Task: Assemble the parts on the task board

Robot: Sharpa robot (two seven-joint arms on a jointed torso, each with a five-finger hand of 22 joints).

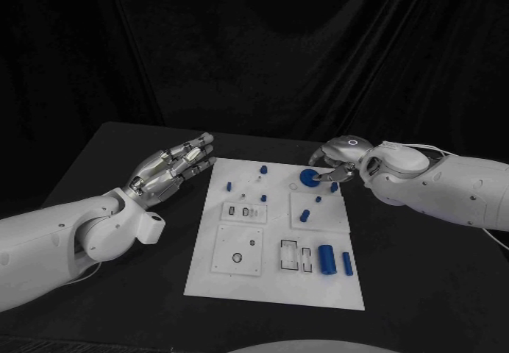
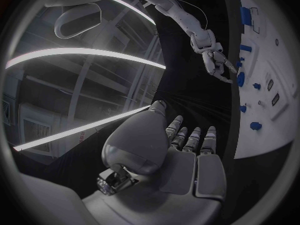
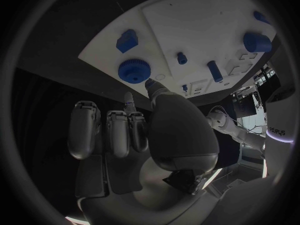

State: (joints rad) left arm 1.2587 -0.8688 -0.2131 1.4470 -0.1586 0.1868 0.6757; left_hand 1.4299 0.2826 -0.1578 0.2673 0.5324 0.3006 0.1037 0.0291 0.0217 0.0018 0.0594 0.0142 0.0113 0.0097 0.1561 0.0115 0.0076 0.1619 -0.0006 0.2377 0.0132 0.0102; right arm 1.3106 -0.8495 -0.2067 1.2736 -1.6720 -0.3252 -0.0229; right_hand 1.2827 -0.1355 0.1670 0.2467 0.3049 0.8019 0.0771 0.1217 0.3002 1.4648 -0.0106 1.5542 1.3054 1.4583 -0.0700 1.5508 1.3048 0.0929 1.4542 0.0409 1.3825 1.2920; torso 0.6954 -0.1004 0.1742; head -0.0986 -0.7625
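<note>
**Right hand at the blue gear**

The right hand (image 1: 337, 160) reaches over the far edge of the task board (image 1: 276, 290), its fingertips hovering above the blue gear (image 1: 309, 176) at about one o'clock on the board. The left hand (image 1: 175, 168) hovers above the black surface (image 1: 117, 154) at ten o'clock, fingers extended, holding nothing. Two blue cylinders (image 1: 335, 260) lie at five o'clock.

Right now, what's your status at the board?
Left hand open, beside the task board. Right hand at the far edge, fingers by the blue gear, no grip confirmed. Nothing in the way.
</note>
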